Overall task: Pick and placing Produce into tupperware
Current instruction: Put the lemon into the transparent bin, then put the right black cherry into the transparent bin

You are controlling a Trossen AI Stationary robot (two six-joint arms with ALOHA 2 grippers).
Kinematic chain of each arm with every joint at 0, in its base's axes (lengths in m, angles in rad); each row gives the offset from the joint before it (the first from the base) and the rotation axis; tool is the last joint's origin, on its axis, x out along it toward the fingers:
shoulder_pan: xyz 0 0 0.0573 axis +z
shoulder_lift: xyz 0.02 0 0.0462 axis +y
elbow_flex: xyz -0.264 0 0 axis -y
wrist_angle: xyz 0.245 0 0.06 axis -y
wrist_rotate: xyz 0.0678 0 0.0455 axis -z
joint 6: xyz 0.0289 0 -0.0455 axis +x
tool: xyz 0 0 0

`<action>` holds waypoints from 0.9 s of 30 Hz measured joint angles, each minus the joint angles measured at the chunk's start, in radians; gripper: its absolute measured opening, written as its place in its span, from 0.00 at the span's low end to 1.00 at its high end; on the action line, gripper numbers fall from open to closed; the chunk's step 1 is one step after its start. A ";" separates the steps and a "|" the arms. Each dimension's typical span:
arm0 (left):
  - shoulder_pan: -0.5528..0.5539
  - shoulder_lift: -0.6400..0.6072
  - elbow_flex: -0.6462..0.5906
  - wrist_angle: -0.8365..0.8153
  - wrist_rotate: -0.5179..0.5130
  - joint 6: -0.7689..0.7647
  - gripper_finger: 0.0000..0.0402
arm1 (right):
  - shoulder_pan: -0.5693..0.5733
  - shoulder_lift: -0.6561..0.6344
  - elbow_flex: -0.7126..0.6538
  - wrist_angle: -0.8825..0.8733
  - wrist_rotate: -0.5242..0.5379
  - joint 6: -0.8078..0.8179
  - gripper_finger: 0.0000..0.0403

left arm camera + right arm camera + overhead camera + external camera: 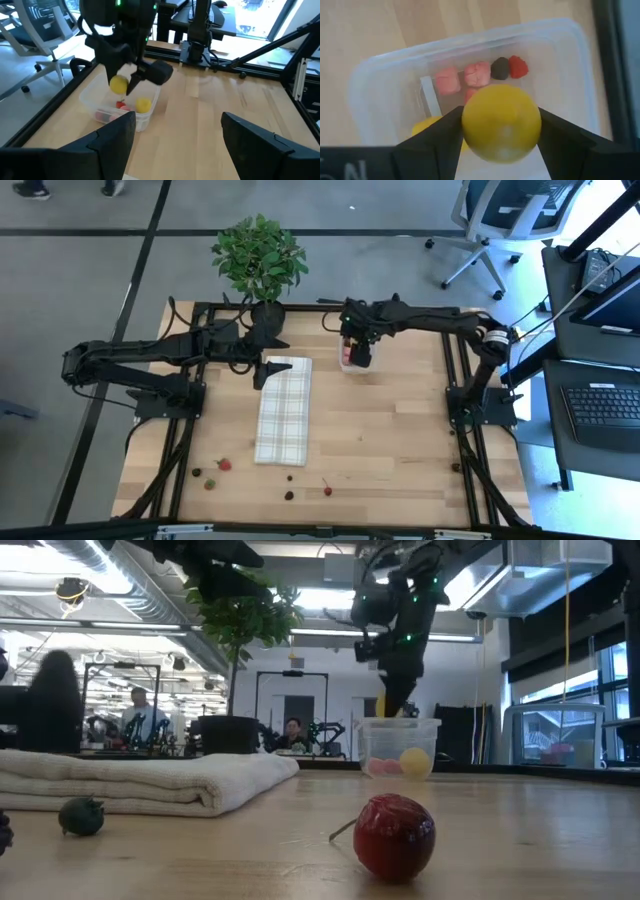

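Note:
The clear tupperware (356,360) stands on the wooden table near its far edge. It holds pink pieces (447,80), a dark piece (500,68), a red piece (518,66) and a yellow piece (143,104). My right gripper (501,131) hangs just above the tupperware's opening, shut on a round yellow piece of produce (501,122). My left gripper (180,145) stands open over the far end of the checked cloth (283,410), pointing toward the tupperware and touching nothing. My right gripper pinches the yellow piece between its two fingers (440,137), one on each of its opposite sides (470,125). The fingers come steeply from above, pointing down. The piece is lifted clear, over the tupperware's open top (118,85).
Loose produce lies near the table's front edge: a red piece (224,465), dark ones (197,472) (289,495) and a stemmed red one (395,835). A potted plant (258,260) stands at the far edge. People sit in the room beyond.

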 joint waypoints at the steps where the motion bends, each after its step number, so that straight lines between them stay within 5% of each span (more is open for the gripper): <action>1: 0.000 0.000 0.000 0.000 0.000 0.000 0.71 | 0.000 -0.006 0.011 -0.014 0.000 -0.001 0.56; 9: 0.000 0.000 0.000 0.000 0.000 0.000 0.71 | 0.000 -0.016 0.082 -0.065 0.000 -0.008 0.58; 20: 0.000 0.000 0.000 0.000 0.000 0.000 0.71 | -0.001 -0.018 0.086 -0.121 -0.003 -0.024 0.71; 27: 0.000 0.000 0.000 -0.001 0.000 0.000 0.71 | 0.031 -0.160 0.132 -0.365 -0.265 0.045 0.72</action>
